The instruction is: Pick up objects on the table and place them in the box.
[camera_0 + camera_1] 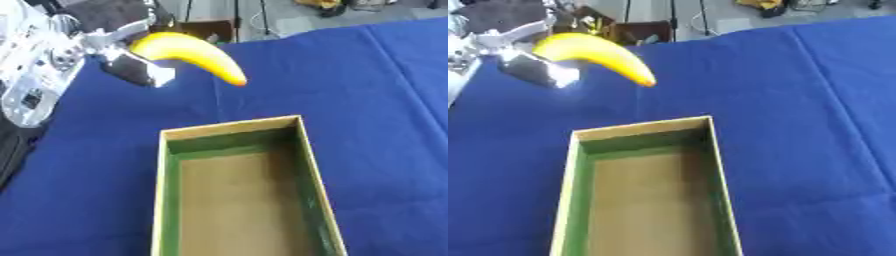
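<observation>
The robot's silver and black left hand (131, 62) has its fingers (122, 31) wrapped round the stem end of a curved yellow banana (194, 55), held up in the air over the blue cloth worktop (367, 100), beyond the far end of the long open cardboard box with green inner walls (317, 175), tip pointing down toward it

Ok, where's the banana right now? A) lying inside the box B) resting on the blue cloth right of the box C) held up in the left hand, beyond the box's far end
C: the left hand holds the banana in the air, beyond the far end of the box, which has nothing in it.
</observation>
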Motion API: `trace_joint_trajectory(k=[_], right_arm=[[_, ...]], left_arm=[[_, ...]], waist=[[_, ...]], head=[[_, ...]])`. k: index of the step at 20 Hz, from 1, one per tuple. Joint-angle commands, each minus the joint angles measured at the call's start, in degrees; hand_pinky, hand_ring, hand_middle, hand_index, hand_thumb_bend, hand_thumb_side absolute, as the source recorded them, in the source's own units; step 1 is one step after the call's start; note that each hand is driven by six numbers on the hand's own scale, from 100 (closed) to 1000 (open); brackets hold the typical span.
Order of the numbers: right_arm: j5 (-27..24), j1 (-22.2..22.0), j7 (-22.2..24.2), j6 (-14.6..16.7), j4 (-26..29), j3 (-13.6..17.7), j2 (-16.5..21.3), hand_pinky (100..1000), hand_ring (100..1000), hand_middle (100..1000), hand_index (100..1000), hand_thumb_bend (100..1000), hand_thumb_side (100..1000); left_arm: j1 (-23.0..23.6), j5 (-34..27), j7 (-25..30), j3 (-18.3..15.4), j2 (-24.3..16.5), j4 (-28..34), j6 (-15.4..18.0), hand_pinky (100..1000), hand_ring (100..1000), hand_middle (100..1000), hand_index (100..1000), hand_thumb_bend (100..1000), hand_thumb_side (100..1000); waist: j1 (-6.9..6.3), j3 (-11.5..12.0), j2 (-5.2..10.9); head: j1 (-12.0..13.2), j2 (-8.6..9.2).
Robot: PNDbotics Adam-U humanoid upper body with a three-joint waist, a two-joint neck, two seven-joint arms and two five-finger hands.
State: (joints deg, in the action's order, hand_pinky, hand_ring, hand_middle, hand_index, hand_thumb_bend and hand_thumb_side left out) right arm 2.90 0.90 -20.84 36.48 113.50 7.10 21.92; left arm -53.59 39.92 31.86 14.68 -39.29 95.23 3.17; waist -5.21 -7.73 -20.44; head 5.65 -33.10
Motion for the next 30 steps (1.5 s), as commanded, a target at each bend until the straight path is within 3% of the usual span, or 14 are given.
trace_joint_trajectory(k=[1, 11, 30], right_arm=[[-0.62, -0.13, -0.19, 0.2, 1.09, 0.65, 1.4, 739, 618, 578, 738, 100, 625], [-0.61, 0.0, -0.3, 0.13, 1.09, 0.75, 1.08, 740, 619, 577, 738, 100, 627], [-0.82, 0.66, -0.38, -0.07, 1.09, 0.54, 0.57, 740, 618, 576, 737, 100, 622]], left_arm=[[0.04, -2.56, 0.67, -1.7, -2.75, 5.01, -2.18, 294, 443, 378, 506, 100, 475], [4.68, -7.48, 1.71, -1.24, -4.92, 18.63, -3.81, 301, 448, 380, 508, 100, 462], [7.97, -1.51, 2.1, 9.76, -4.27, 19.36, -2.35, 304, 460, 383, 521, 100, 443]], waist=[[0.41, 0.0, 1.46], [0.91, 0.22, 1.19], [1.07, -0.07, 0.52]], head=[[-0.23, -0.02], [-0.91, 0.36], [-0.72, 0.82]])
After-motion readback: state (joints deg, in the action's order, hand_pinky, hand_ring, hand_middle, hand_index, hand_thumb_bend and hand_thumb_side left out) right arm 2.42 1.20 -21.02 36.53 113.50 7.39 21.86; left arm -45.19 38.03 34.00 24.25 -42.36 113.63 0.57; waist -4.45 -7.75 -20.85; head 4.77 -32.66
